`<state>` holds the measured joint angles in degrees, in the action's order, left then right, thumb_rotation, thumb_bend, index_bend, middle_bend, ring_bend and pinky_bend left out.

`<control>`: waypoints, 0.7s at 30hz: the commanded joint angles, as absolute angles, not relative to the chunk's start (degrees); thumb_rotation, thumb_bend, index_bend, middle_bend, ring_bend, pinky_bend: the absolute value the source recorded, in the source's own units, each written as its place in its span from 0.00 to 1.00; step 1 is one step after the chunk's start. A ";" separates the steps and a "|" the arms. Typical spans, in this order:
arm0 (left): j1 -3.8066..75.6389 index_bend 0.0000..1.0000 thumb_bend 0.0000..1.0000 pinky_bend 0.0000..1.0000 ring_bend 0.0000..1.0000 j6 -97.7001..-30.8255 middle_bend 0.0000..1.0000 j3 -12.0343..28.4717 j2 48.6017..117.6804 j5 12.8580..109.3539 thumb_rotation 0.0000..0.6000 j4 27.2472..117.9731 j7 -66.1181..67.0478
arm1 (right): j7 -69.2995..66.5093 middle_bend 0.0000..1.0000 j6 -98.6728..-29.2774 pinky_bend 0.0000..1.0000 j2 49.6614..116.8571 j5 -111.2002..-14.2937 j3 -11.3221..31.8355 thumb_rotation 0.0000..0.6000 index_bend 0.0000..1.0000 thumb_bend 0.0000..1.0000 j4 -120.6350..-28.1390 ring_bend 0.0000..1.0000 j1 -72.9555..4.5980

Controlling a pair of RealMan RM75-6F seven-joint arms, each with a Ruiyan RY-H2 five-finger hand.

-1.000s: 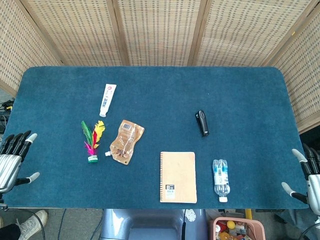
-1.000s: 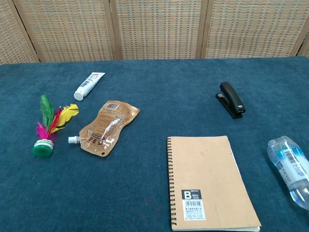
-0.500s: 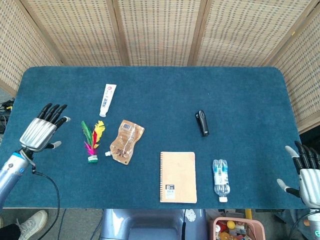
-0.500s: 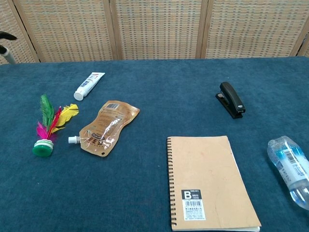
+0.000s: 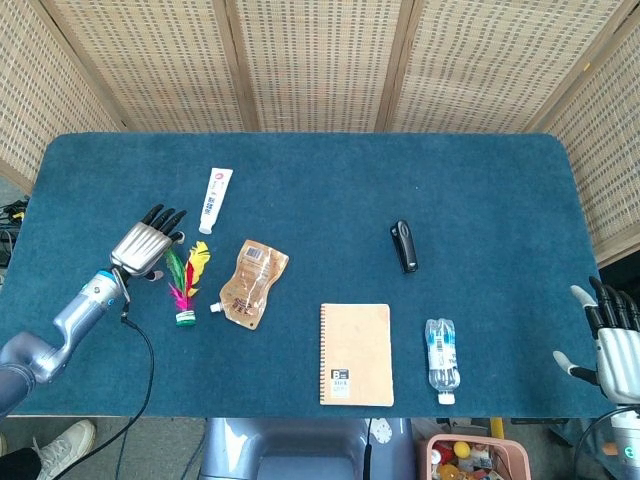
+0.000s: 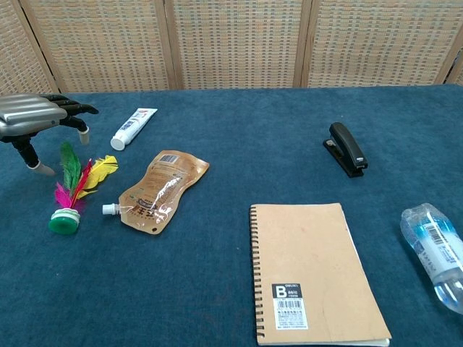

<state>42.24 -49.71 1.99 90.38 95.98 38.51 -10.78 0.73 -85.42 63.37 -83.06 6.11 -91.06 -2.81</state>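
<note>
woven screens back your blue worktop [image 5: 320, 170]. your left hand [image 5: 145, 243] hovers with fingers spread, holding nothing, just beside the feathered shuttlecock [image 5: 184, 280] lying flat near the left edge; your right hand [image 5: 612, 342] waits, splayed and empty, off the right edge.

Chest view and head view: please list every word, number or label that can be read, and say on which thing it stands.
"B": white letter on the black label of the notebook, above a barcode; the small print there is unreadable.
Toothpaste tube: print too blurred to read.
Pouch: barcode, text too small.
Water bottle: barcode label, text unreadable.
Stapler: no text visible.
</note>
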 commanded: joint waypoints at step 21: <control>43.86 0.61 0.39 0.00 0.00 -50.97 0.00 0.91 92.83 91.87 1.00 37.04 -7.68 | -0.13 0.00 -85.11 0.00 63.05 -83.19 5.57 1.00 0.00 0.00 -90.89 0.00 -2.91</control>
